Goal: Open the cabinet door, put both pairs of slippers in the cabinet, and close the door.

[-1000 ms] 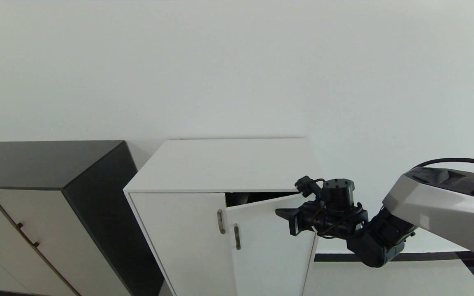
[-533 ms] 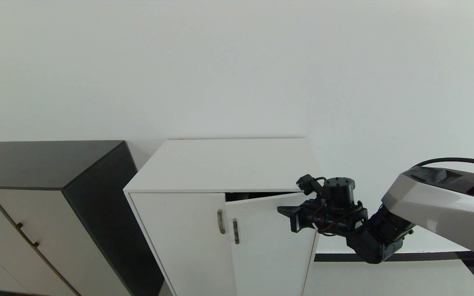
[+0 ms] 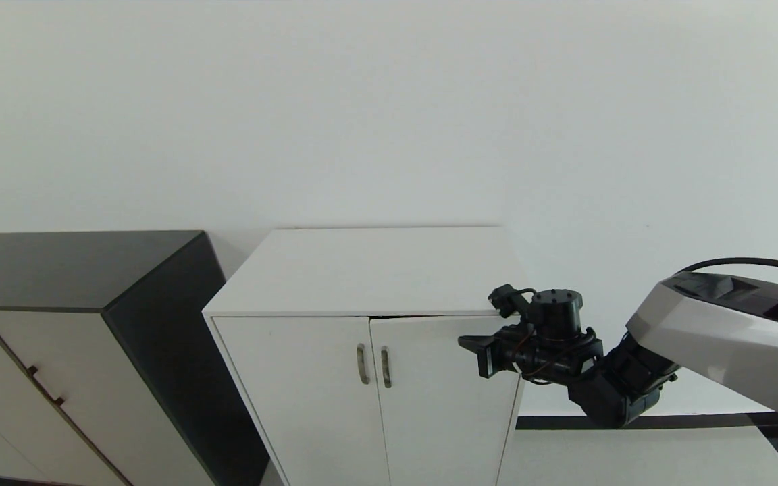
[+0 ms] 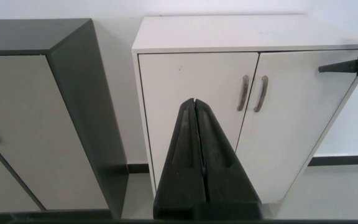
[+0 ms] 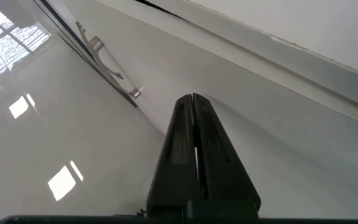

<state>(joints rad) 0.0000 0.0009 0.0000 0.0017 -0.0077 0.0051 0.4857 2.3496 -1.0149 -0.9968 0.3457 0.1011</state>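
Risk: right door of cabinet could spring ajar if pressed too lightly, since thin dark slit showed along its top edge. Tips might skid on glossy panel.

Door sat lower centre of frame, almost flush.

Right gripper pinched together, empty, tips at door's upper right, well right of handle.

Left gripper closed, empty, well back.
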